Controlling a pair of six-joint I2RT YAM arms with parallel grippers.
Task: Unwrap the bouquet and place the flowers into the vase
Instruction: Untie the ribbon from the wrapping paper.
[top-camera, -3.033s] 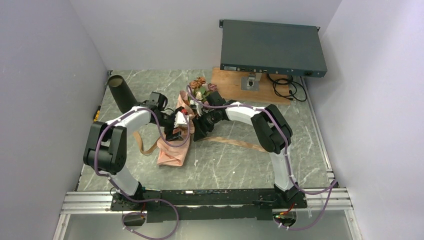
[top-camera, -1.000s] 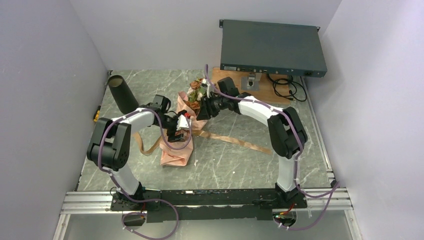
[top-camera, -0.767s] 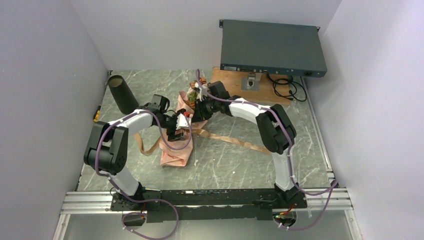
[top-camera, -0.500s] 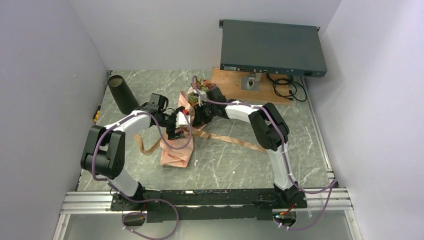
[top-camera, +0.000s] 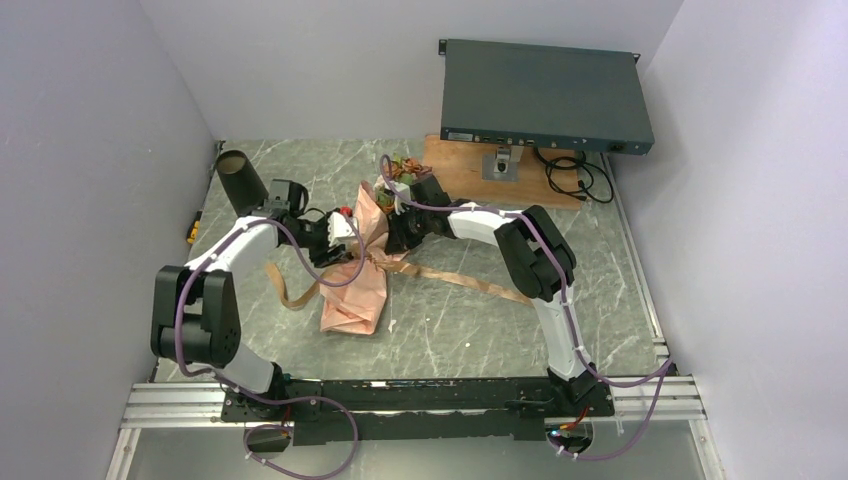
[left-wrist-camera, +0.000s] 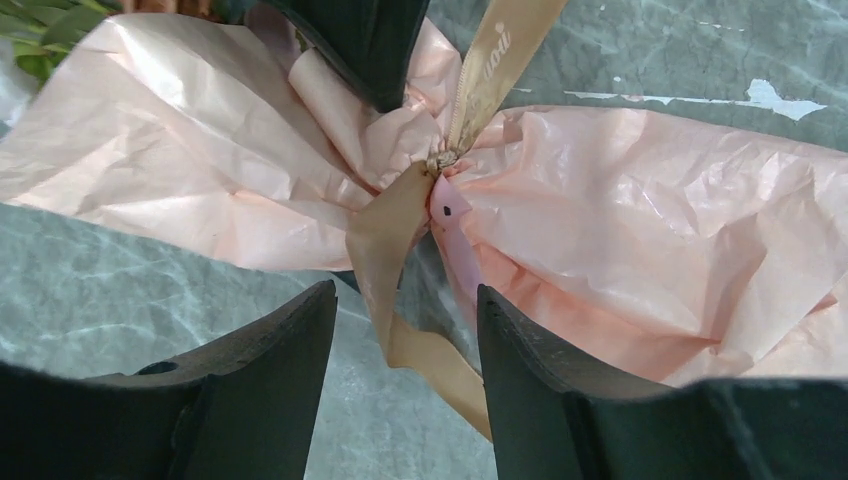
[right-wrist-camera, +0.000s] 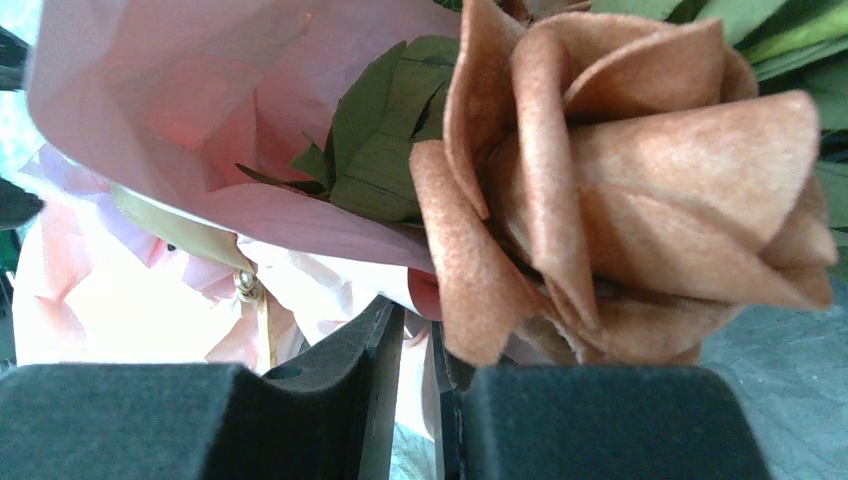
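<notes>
The bouquet (top-camera: 355, 295) lies mid-table in crinkled salmon paper (left-wrist-camera: 640, 250), its flowers (top-camera: 403, 168) pointing toward the back. A tan ribbon (left-wrist-camera: 385, 250) is still tied round its waist. My left gripper (left-wrist-camera: 405, 292) is open just left of the tie, with a loose ribbon tail lying between its fingers and touching neither. My right gripper (right-wrist-camera: 415, 320) is shut on a fold of the paper under a rust rose (right-wrist-camera: 620, 180). In the top view the left gripper (top-camera: 338, 232) and right gripper (top-camera: 393, 232) flank the tie. The black vase (top-camera: 243, 183) stands at the back left.
A dark grey rack box (top-camera: 545, 95) sits at the back right above a wooden board (top-camera: 460, 175), with black cables (top-camera: 575, 175) beside it. A long ribbon tail (top-camera: 470, 283) trails right across the marble. A small yellow item (top-camera: 191, 228) lies at the left wall.
My left arm has pulled back to the left, toward the vase, and its jaws have narrowed. My right gripper moved back from near the bouquet's waist toward the flowers and closed on the paper.
</notes>
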